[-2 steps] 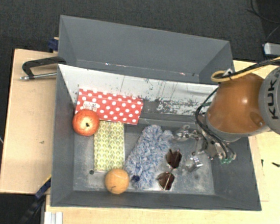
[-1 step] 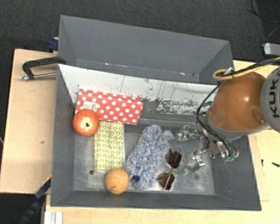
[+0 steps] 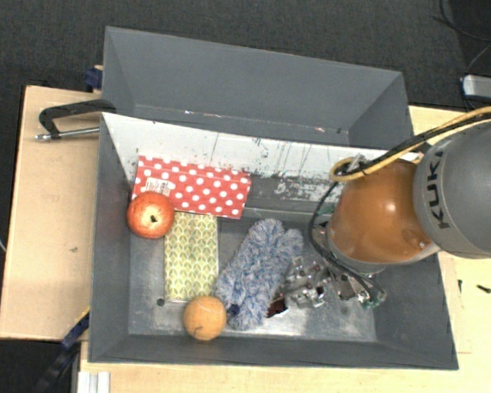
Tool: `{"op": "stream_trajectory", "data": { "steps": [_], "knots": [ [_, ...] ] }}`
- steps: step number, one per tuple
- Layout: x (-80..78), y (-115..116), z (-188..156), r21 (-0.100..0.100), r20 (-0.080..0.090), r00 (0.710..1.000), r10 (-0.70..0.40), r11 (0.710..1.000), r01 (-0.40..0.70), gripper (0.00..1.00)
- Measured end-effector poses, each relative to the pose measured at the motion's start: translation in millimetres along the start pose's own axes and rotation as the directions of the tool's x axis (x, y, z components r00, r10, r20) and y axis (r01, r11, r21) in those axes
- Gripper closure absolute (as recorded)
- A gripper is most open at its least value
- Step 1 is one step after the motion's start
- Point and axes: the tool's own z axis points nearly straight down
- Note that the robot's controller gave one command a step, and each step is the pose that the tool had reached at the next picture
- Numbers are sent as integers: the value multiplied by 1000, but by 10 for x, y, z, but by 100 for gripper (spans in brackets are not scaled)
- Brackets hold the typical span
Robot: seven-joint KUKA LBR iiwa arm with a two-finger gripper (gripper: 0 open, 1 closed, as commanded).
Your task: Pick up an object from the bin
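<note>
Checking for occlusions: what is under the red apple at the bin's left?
The apple overlaps a corner of the red polka-dot box and a corner of the green-patterned packet. Whether it rests on them or the bin floor is hidden.

The gripper (image 3: 312,293) hangs low in the right part of the grey metal bin (image 3: 112,256), under the arm's orange wrist cover. Just beside it, to the view's left, lies a fuzzy blue-grey knitted cloth (image 3: 256,270). Past that lie a flat green-patterned packet (image 3: 191,255) and a red apple (image 3: 149,215). A red white-dotted cardboard box (image 3: 193,187) lies up-left of the gripper, and a round orange fruit (image 3: 204,317) down-left.
</note>
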Motion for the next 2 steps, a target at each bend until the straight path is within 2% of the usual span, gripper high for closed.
{"op": "stream_trajectory", "data": {
  "steps": [1, 2],
  "knots": [
    [0, 0, 0, 0, 0, 1000, 0, 1000, 0, 100],
    [3, -23, -1505, -4, 3, 1000, -13, 1000, 13, 100]
  ]
}}
